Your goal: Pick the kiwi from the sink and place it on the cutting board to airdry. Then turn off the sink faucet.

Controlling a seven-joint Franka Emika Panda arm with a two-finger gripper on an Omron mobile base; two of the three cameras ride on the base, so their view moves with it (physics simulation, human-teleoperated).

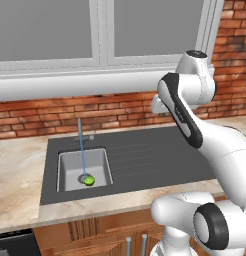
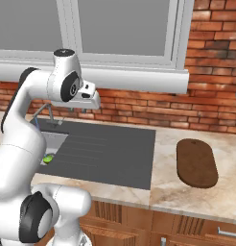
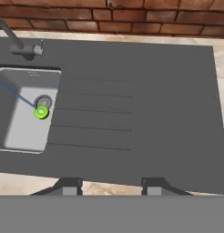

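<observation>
From the left base view I count one kiwi (image 1: 89,180), lying on the floor of the one sink (image 1: 65,172) against the drain, and one sink faucet (image 1: 80,129) behind the basin, with a thin blue stream running from its spout down to the fruit. The basin sits at the left end of a dark ribbed surround (image 1: 145,160) set in a pale marbled counter (image 1: 17,170), backed by a red brick wall (image 1: 40,117) under a wide window sill. From the right base view I count one cutting board (image 2: 197,163), bare, lying on the counter well apart from the surround on its right; the kiwi (image 2: 48,158) shows as a green patch past the arm. In the hand view I see the gripper (image 3: 113,185) high above the ribbed drainboard, its two fingertips (image 3: 69,186) apart with nothing between them, standing at their widest setting and holding nothing. The kiwi (image 3: 41,112) lies beside the drain ring in the sink (image 3: 22,132).
</observation>
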